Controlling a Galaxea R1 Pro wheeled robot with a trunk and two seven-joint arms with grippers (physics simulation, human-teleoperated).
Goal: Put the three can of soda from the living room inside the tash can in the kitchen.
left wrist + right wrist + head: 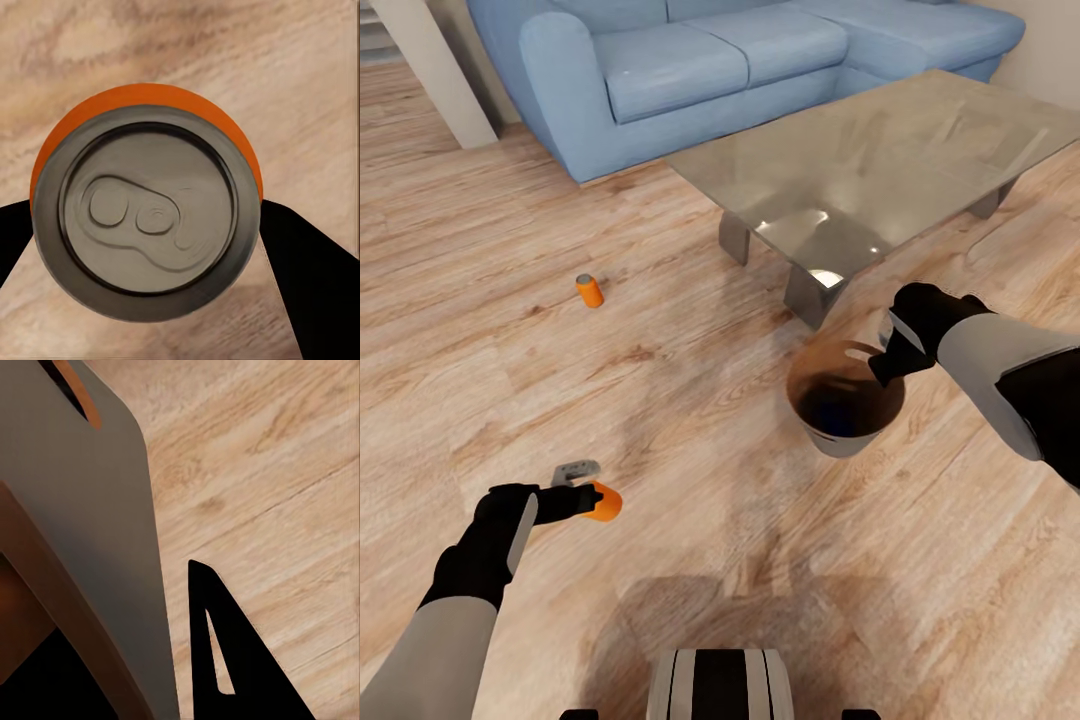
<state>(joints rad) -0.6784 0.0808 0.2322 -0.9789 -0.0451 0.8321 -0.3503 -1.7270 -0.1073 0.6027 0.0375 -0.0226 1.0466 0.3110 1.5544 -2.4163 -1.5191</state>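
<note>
The blue sofa is seen at the back, the glass table just before it. On the wood floor the bin is gripped at its rim by the right gripper. One can is clamped in the left gripper's jaws; another can is left standing well apart.

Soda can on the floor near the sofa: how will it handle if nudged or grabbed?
The far soda can stands upright on bare wood floor, so a nudge would probably slide or tip it. It's small and smooth, so likely light and a bit slippery. The left hand already pinches a like can across its round wall.
</note>
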